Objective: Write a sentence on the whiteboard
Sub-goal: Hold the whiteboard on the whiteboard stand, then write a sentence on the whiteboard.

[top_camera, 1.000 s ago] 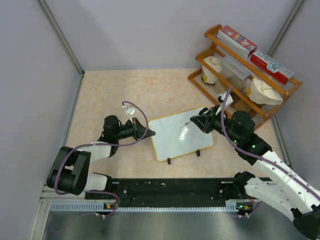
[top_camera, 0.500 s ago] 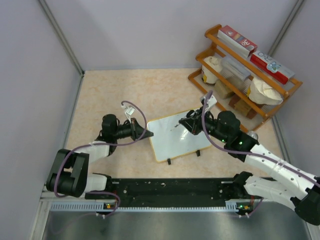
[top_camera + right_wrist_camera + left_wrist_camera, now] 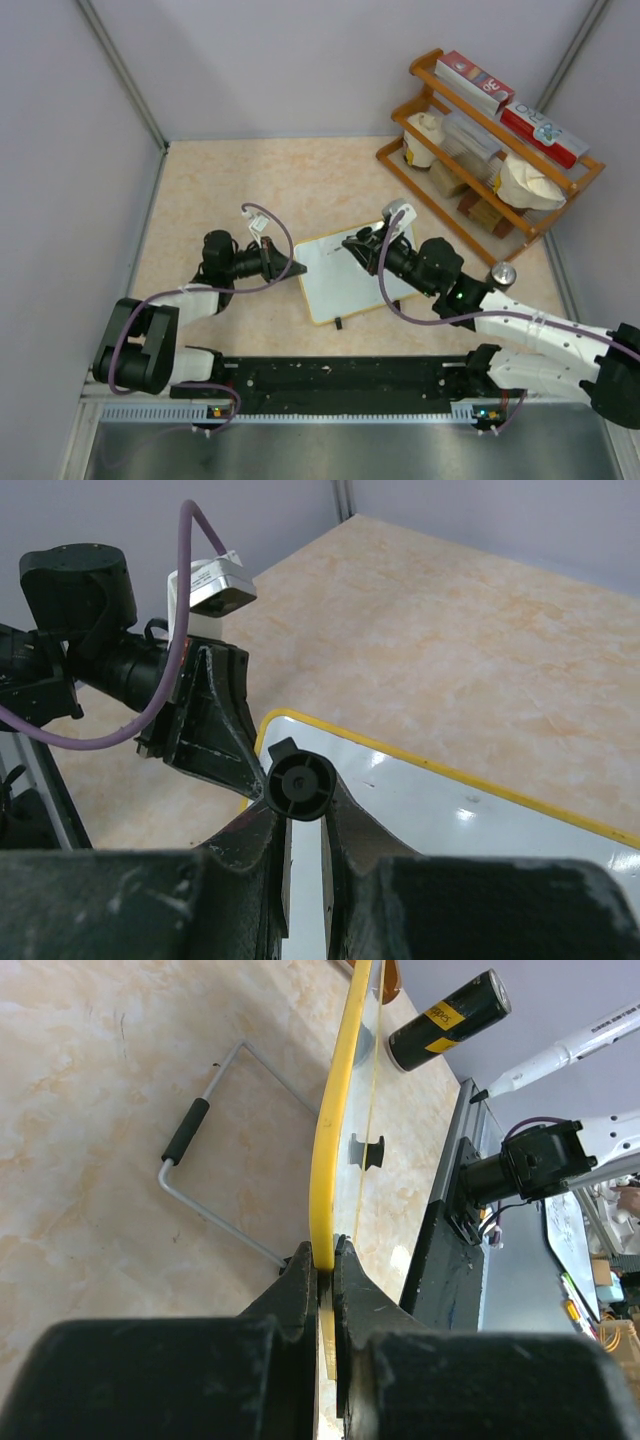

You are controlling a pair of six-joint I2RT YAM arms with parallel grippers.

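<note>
The whiteboard [image 3: 358, 277], glossy white with a thin yellowish frame, lies near the table's middle with two small black feet [image 3: 339, 322] at its near edge. My left gripper [image 3: 298, 270] is shut on its left edge. The frame [image 3: 335, 1130] runs up from between the jaws of my left gripper [image 3: 325, 1260]. My right gripper [image 3: 352, 245] hovers over the board's far-left part, shut on a black marker [image 3: 302, 783] seen end-on. Below the right gripper [image 3: 303, 805] the white surface [image 3: 470, 820] shows. The marker's tip is hidden.
An orange wooden rack [image 3: 490, 140] with boxes and white cups stands at the back right. A black can with a yellow label [image 3: 450, 1020] stands right of the board, its silver top [image 3: 501, 273] by the right arm. A bent wire stand [image 3: 200, 1170] lies on the table under the board.
My right gripper has travelled left across the board with the marker, from its far-right corner to its far-left part. The left gripper and board have stayed put.
</note>
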